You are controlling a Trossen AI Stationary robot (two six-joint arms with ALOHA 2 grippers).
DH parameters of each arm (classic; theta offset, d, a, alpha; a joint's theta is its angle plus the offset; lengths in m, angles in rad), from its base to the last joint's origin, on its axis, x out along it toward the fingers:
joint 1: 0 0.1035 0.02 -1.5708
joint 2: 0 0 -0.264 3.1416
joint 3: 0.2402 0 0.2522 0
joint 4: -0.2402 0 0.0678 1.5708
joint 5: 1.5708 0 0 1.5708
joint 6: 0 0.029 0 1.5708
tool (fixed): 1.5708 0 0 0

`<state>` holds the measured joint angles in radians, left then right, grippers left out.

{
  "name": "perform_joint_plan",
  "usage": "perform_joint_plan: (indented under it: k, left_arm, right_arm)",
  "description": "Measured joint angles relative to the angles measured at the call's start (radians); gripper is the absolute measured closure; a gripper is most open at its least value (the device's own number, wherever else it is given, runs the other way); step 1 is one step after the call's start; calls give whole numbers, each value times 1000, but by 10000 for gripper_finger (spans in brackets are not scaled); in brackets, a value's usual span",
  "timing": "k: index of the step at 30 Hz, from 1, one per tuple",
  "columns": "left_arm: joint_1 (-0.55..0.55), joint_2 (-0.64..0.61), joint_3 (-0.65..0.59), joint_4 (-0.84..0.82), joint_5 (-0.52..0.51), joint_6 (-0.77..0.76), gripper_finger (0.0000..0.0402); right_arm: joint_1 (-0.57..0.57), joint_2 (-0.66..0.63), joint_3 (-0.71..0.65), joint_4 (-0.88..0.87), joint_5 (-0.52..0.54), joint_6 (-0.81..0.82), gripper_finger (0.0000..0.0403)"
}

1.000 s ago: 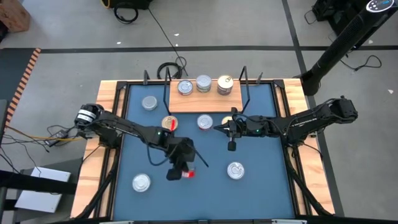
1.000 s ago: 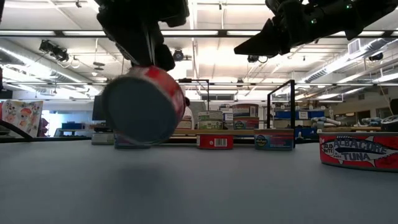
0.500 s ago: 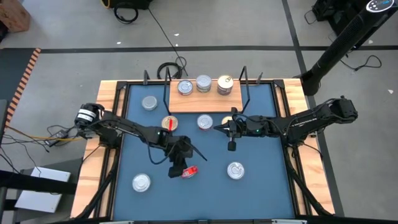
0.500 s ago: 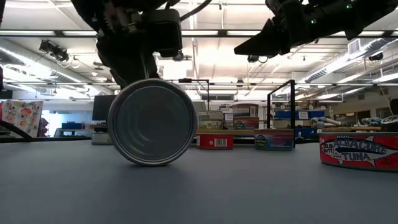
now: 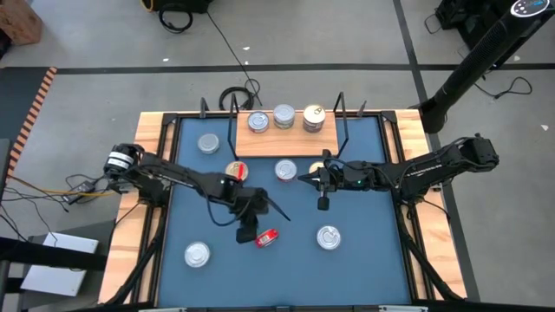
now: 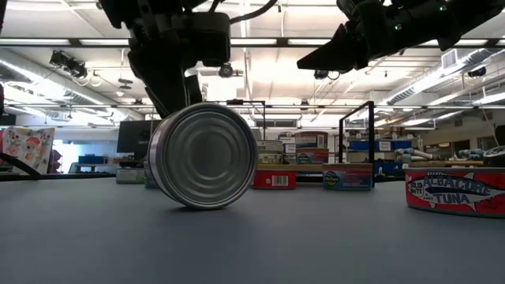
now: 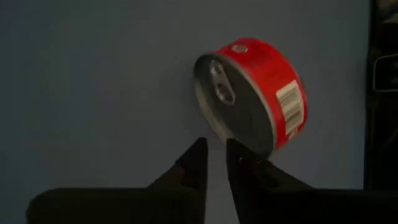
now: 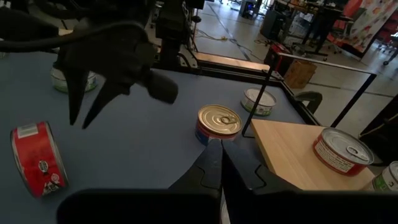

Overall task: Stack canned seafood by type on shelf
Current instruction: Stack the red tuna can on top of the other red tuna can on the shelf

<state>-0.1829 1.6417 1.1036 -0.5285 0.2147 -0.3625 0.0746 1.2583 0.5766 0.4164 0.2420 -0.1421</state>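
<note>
Since a second ago, the red-sided tin point(image 5: 266, 238) has gone from hanging tilted in your left tool point(image 5: 248, 232) to standing on its edge on the blue counter point(image 5: 364, 260), and it now sits free just beside the tool's tips. In the left wrist view the tin point(image 7: 252, 93) stands apart from the two fingers point(image 7: 194, 163), which show only a narrow slit between them and grip nothing.

Your step in hand, as I judge it, is to recover this tin so it can go to the shelf point(image 5: 286, 139). A tin on its rim will roll at the lightest nudge, so don't poke it from the side. Either tip it flat first with a gentle push against its upper edge, or open the fingers wide and come down over the rim so both pads meet the curved red wall together. Settle it lid-up before lifting.

Your left arm reaches in from the counter's left edge toward the middle, wrist bent downward, with the tool low above the surface. Your right tool point(image 5: 323, 203) waits with its fingers shut and empty, held well above the counter near the shelf's front edge. One single tin and two stacks of two stand on the shelf; others lie scattered on the counter.
</note>
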Motion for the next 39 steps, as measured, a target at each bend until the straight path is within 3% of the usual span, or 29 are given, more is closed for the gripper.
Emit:
perform_joint_plan:
  k: [6,15,23,29,39]
  left_arm:
    - [-29,0,114,-141,-50,-39,281]
    - [-116,-1,155,-53,-128,-230,186]
    - [-129,8,155,-31,-179,-392,112]
    - [-129,19,155,-50,-246,-402,91]
    - [-147,76,155,-60,-208,-398,89]
  right_arm:
    - [0,0,0,0,0,0,392]
    - [0,0,0,-2,0,0,390]
    - [0,0,0,-1,0,0,389]
    - [0,0,0,-1,0,0,391]
    - [0,-1,0,-8,0,0,390]
